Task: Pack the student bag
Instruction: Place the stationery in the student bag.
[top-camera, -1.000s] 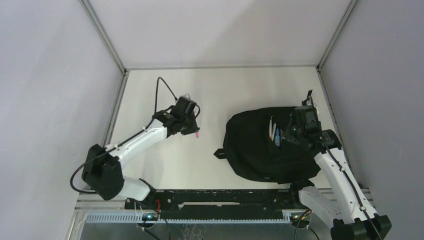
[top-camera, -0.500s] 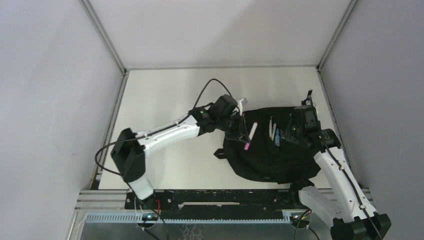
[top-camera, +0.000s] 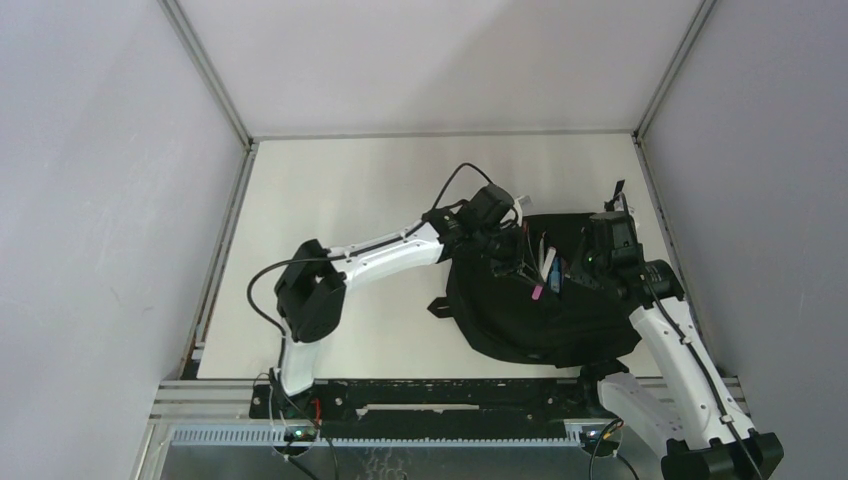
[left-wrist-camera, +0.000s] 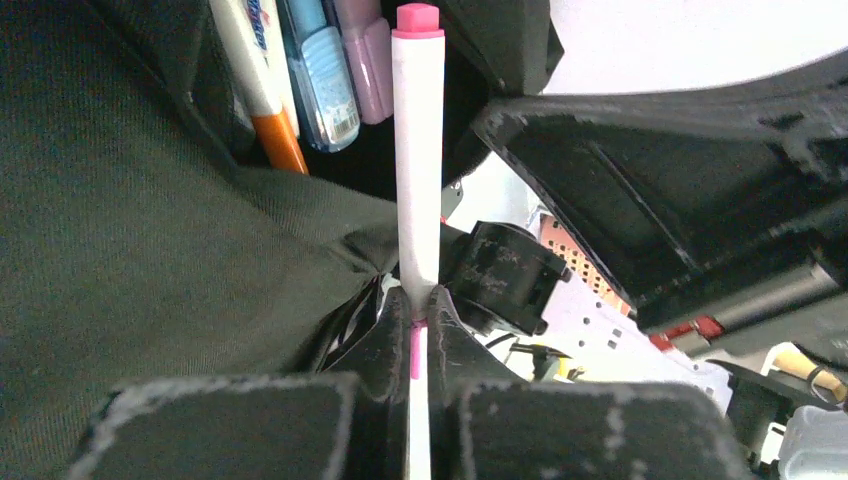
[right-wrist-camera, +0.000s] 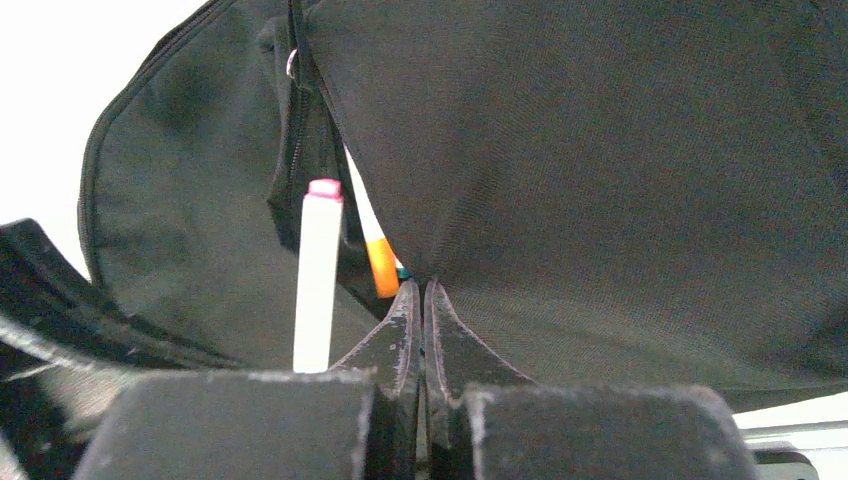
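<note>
The student bag, a big black backpack, lies on the table's right half with its front pocket open. My left gripper hovers over that pocket, shut on a white marker with a pink cap, whose cap end points at the opening. Inside the pocket are an orange-tipped pen, a blue one and a lilac one. My right gripper is shut on the pocket's fabric edge and holds it up, with the marker just to its left.
White tabletop stretches left of and behind the bag, closed in by grey walls. A black strap sticks out at the bag's left side. The two wrists are close together above the pocket.
My left arm has swung right from the table's left middle to over the bag's pocket, carrying the marker. The right arm and the bag have stayed put.
</note>
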